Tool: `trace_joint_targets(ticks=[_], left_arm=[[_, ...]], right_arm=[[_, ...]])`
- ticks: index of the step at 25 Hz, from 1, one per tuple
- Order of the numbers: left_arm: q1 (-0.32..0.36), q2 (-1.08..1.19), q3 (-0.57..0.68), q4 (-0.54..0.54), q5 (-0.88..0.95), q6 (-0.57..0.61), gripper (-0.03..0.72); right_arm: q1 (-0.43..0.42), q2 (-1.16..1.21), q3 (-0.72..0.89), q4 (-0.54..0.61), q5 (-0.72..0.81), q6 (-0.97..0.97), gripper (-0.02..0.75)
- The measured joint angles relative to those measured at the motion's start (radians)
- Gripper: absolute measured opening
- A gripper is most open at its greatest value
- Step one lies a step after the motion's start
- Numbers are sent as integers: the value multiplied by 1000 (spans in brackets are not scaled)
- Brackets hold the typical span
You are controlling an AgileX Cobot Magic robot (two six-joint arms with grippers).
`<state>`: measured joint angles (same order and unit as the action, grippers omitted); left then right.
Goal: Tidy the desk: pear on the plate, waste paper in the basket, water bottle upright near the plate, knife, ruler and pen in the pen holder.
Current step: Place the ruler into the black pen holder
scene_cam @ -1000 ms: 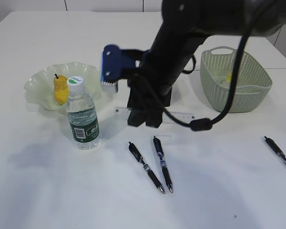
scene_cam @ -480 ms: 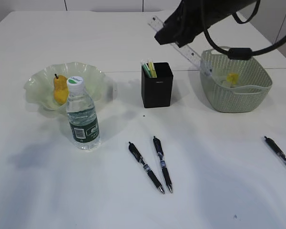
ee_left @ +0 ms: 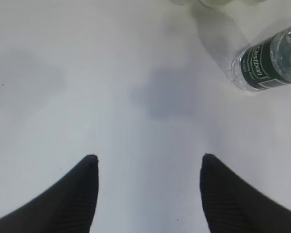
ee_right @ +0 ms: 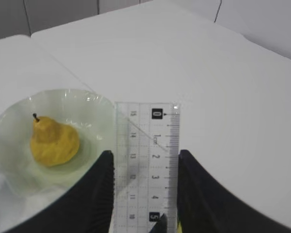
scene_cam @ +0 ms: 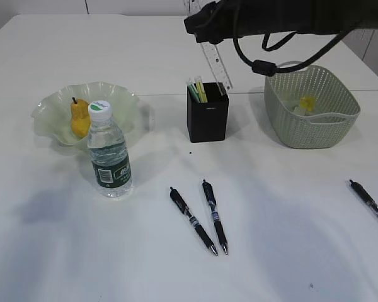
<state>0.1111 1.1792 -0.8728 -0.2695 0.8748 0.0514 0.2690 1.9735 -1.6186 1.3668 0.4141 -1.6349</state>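
Nearest the exterior camera, two dark click pens lie side by side on the plain white table, tips toward 5 o'clock; a third dark pen lies at the 3 o'clock edge. At 9 o'clock the small clear plastic water bottle with white cap and green label stands upright, just in front of the pale green ruffled glass plate, which carries the yellow pear with a short dark stem. At centre stands the matte black square pen holder, green and yellow items protruding. The sage-green perforated plastic basket at 2 o'clock contains a yellow paper scrap.

The right hand grasps the clear plastic ruler between both fingers, its lower end at the holder's mouth. The left hand is released, fingers apart above bare table, the bottle at its 2 o'clock.
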Motion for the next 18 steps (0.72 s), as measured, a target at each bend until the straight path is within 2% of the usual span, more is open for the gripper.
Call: trace_joint_targets(ticks=[3,6,18], left_arm=[[0,0,0,0,0,0,466],[0,0,0,0,0,0,466],[0,0,0,0,0,0,466]], right_arm=[[-2,47,-9,240,-30,-189,285],[-4,104,-54,367,-40,-292,285],[-27,303,-265,405,-28,-322,285]])
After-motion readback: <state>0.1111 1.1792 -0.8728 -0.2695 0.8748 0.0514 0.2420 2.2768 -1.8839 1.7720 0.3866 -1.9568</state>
